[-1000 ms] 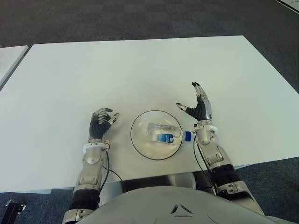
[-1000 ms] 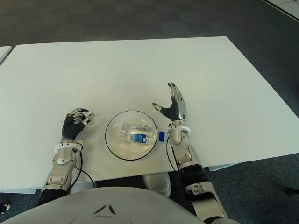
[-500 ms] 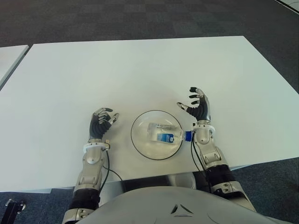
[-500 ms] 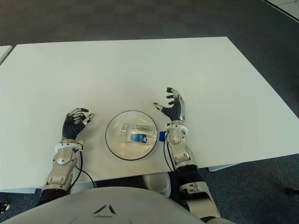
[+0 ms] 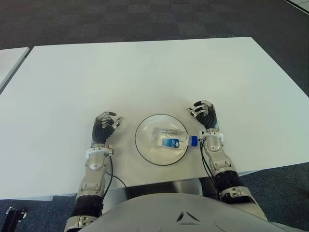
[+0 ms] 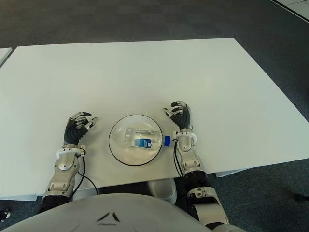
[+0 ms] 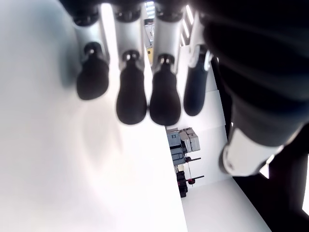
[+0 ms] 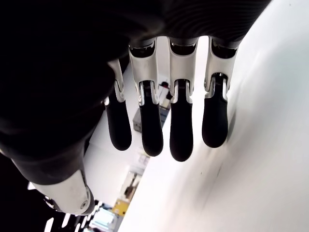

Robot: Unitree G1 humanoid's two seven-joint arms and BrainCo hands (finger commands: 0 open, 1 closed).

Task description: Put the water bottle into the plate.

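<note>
In the plate [image 5: 145, 147] lies the water bottle [image 5: 170, 138], blue label unreadable; right hand [image 5: 204, 114] curled, empty.

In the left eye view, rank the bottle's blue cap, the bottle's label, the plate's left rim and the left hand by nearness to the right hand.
1. Blue cap, just inward of the right hand, at the plate's right edge.
2. Label of the water bottle, lying mid-plate.
3. Left rim of the plate, beyond the bottle.
4. Left hand, farthest, on the plate's opposite side.
</note>
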